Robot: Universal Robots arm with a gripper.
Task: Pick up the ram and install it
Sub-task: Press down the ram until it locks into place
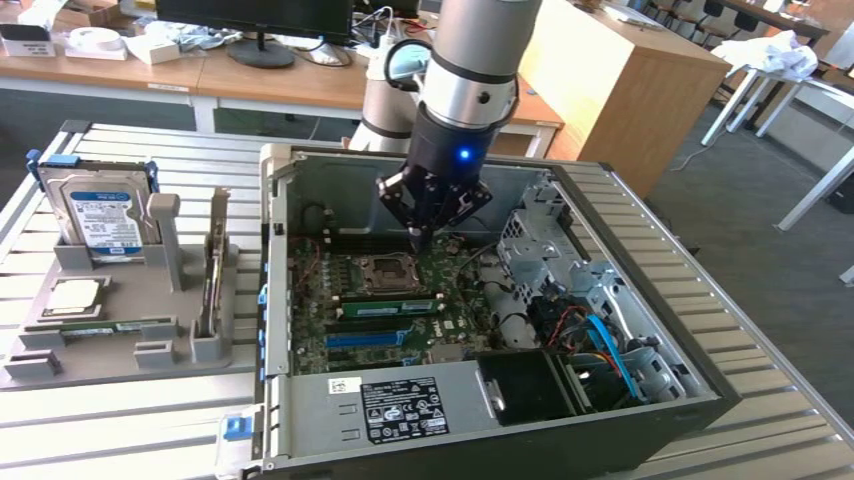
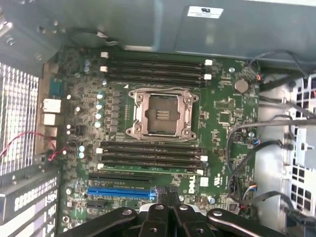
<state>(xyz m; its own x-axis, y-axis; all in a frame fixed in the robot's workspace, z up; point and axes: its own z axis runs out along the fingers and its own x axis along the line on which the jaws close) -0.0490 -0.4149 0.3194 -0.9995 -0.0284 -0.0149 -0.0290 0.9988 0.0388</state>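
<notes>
The gripper (image 1: 420,236) hangs inside the open case (image 1: 641,262), its jaws clenched on nothing, just above the board (image 2: 224,106) near the empty socket (image 2: 162,113). A ram (image 1: 387,305) stick already sits in a slot below the socket; another lies flat in the tray (image 1: 114,345) on the desk (image 1: 80,420). Risk as I see it: the shut tips drop onto the socket pins or snag the loose cables (image 2: 256,129) beside it.

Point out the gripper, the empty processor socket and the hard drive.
gripper (image 1: 419,236): exterior view, at its shut fingertips.
processor socket (image 2: 161,114): wrist view, socket centre.
hard drive (image 1: 104,215): exterior view, blue label.
</notes>
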